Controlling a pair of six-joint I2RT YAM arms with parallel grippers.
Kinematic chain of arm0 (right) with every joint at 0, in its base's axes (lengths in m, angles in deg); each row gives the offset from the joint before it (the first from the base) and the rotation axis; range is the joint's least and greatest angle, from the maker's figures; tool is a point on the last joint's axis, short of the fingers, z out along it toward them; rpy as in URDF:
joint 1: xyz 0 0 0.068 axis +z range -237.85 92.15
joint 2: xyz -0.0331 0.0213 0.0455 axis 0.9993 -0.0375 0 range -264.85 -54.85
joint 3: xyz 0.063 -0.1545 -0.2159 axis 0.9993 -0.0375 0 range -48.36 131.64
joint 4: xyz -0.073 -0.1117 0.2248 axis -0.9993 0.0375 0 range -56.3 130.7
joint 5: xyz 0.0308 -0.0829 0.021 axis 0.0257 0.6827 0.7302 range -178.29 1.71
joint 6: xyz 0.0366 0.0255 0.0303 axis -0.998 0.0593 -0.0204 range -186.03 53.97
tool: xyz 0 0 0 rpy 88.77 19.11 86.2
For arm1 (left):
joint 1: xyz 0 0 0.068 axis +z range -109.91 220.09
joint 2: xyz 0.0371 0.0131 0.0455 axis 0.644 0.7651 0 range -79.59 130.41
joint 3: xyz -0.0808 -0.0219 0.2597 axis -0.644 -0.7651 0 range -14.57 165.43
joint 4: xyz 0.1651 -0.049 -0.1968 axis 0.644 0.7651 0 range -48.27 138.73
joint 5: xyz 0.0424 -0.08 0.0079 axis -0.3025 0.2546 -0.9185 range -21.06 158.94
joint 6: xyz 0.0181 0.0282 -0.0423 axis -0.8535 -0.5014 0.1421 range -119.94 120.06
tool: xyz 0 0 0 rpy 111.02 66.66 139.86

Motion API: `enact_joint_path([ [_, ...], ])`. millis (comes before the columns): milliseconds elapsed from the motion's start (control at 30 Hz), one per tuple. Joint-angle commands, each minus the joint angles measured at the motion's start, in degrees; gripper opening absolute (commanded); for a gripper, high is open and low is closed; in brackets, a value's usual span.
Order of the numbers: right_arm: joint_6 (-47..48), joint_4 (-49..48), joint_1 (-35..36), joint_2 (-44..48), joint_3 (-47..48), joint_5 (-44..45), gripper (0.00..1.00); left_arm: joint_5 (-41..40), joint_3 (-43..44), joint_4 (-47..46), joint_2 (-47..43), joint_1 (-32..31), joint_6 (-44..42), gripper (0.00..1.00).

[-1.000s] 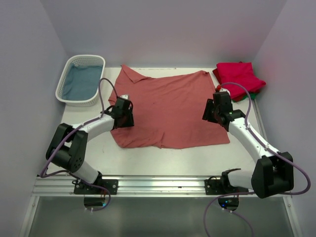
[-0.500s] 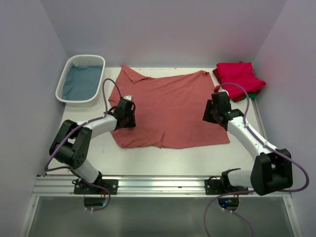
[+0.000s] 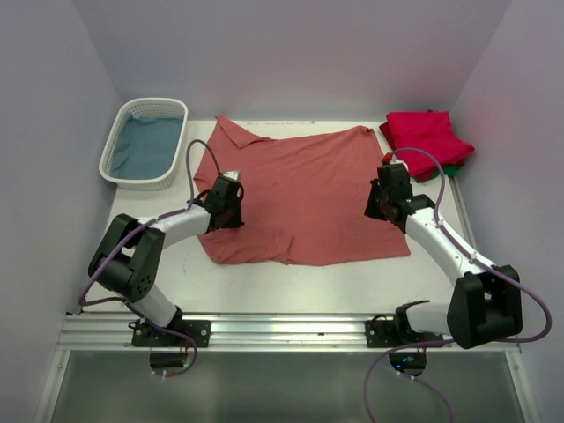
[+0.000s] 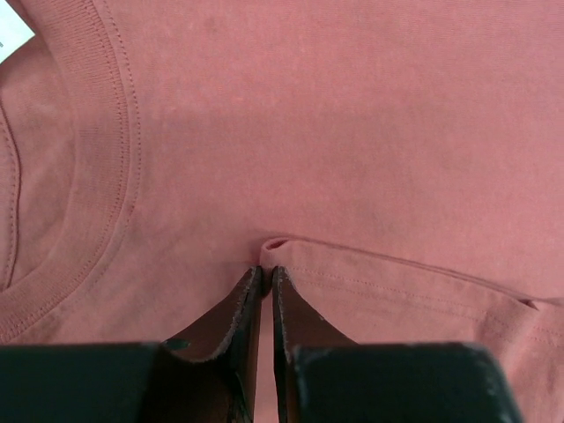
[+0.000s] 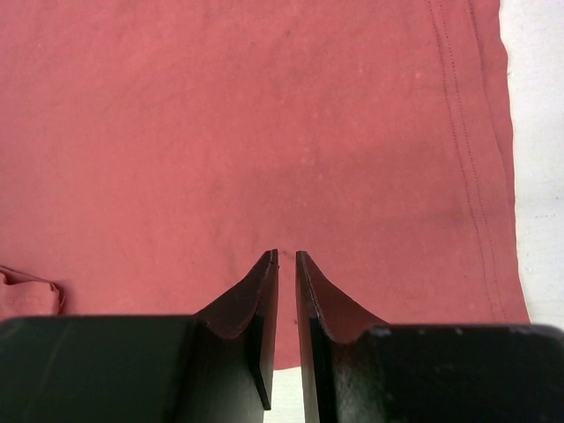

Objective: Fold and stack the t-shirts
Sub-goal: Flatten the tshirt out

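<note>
The left pincer (image 4: pixel 267 270) and right pincer (image 5: pixel 286 256) hung almost closed over the salmon-red t-shirt (image 3: pixel 300 194), the left nipping a fold, the right gripping nothing. The right likely needed to open, then nip the opposite edge evenly.

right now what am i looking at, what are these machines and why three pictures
Two robot arms are bolted to a table. The wide picture looks down from above; each close-up comes from a wrist camera. A salmon shirt lies spread out, a folded crimson shirt sits far right on green cloth, and a white basket holds blue cloth. The left gripper and right gripper are shut, the left's tips at the salmon shirt, the right's well above it; the left pinches a fold, the right nothing.
</note>
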Motion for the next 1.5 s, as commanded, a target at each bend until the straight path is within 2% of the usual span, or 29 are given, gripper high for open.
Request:
enact_joint_path([
  [0,-0.2,-1.4,0.4,0.5,-0.1,1.3,0.17,-2.7,2.6,2.0,-3.5,-1.9,-1.1,0.14],
  [100,-0.2,-1.4,0.3,0.5,0.0,1.5,0.13,-3.5,2.3,2.7,-4.5,-2.5,-1.1,0.13],
  [200,-0.3,-0.9,0.3,0.1,0.0,3.2,0.11,-4.1,1.9,3.2,-4.8,-2.8,-0.7,0.00],
  [267,-2.0,1.2,0.4,-0.5,0.3,6.1,0.06,-5.1,1.9,4.6,-5.2,-3.0,-0.4,0.00],
  [300,-3.2,2.2,0.2,-0.9,0.3,11.3,0.00,-5.8,1.9,5.3,-6.0,-3.2,-0.2,0.00],
  [367,-7.4,4.8,-0.4,-1.3,-0.1,16.2,0.00,-7.9,1.8,7.5,-7.1,-3.2,0.1,0.00],
  [533,-13.3,5.7,-4.8,0.4,-4.4,19.3,0.01,-15.1,-0.3,12.5,-15.7,-3.2,2.7,0.00],
  [600,-14.8,6.0,-5.7,1.1,-5.4,19.8,0.26,-17.4,-1.0,13.8,-20.9,-3.2,4.1,0.00],
  [633,-15.3,6.1,-6.9,1.5,-6.8,19.6,0.50,-18.1,-1.3,14.1,-22.5,-3.2,4.3,0.00],
  [733,-16.7,5.9,-11.1,2.1,-9.1,17.7,0.62,-20.3,-0.8,15.4,-27.4,-3.2,4.9,0.00],
  [900,-18.2,5.6,-15.9,4.0,-12.0,14.3,0.60,-20.0,-0.5,16.0,-28.5,-3.2,5.0,0.00],
  [1167,-19.4,7.1,-16.8,5.8,-13.9,12.4,0.53,-20.3,-1.8,15.4,-28.7,-3.2,5.0,0.00],
  [1300,-20.2,6.5,-16.8,6.1,-15.8,9.3,0.46,-19.8,-1.6,14.9,-28.6,-3.2,4.9,0.00],
  [1467,-21.1,5.9,-16.9,5.4,-17.3,9.9,0.41,-19.5,-1.9,14.5,-28.6,-3.2,5.1,0.00],
])
